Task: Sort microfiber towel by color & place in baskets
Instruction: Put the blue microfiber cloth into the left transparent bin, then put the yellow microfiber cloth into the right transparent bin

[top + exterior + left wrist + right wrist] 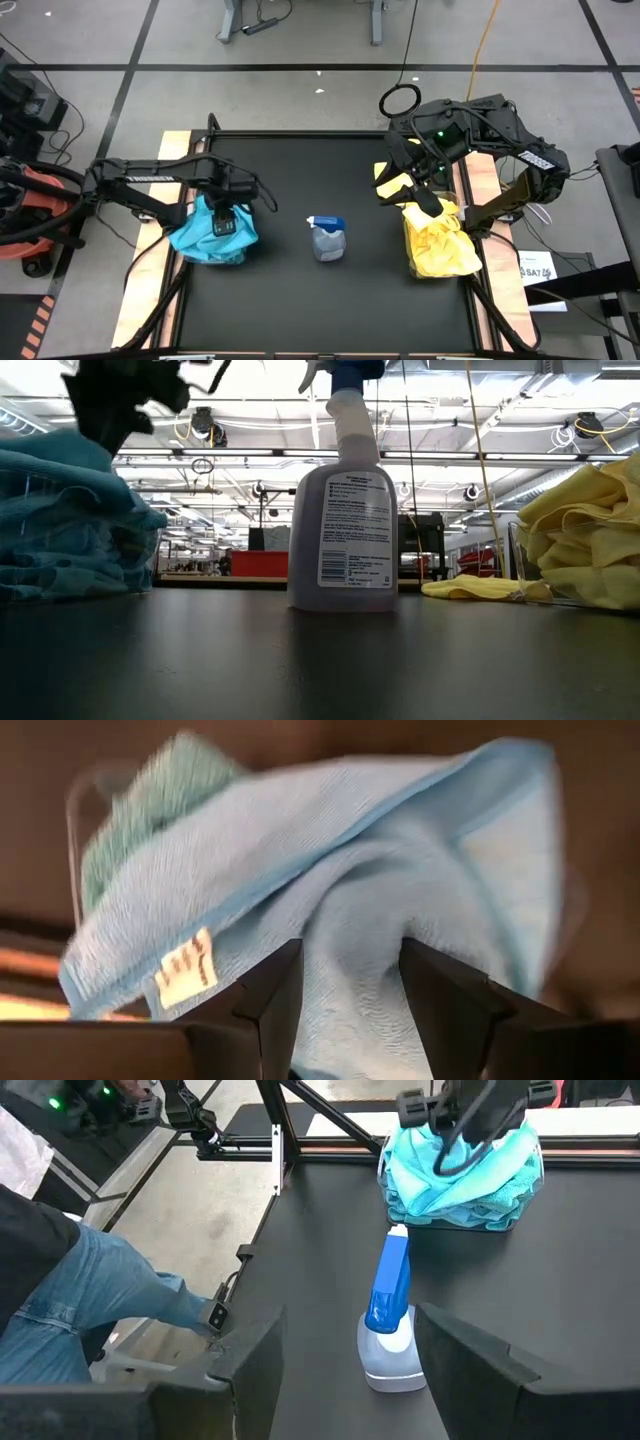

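Teal-blue microfiber towels are heaped in a clear basket at the table's left. My left gripper hangs open just above this heap, pointing down, with the light blue cloth below its fingers and apart from them. Yellow towels fill the other basket at the right. One loose yellow towel lies flat on the table beyond it. My right gripper is raised over the right side, open and holding nothing.
A grey spray bottle with a blue top stands upright mid-table between the two baskets. A person's leg in jeans shows beside the table's near edge. Bare black tabletop lies beyond the bottle.
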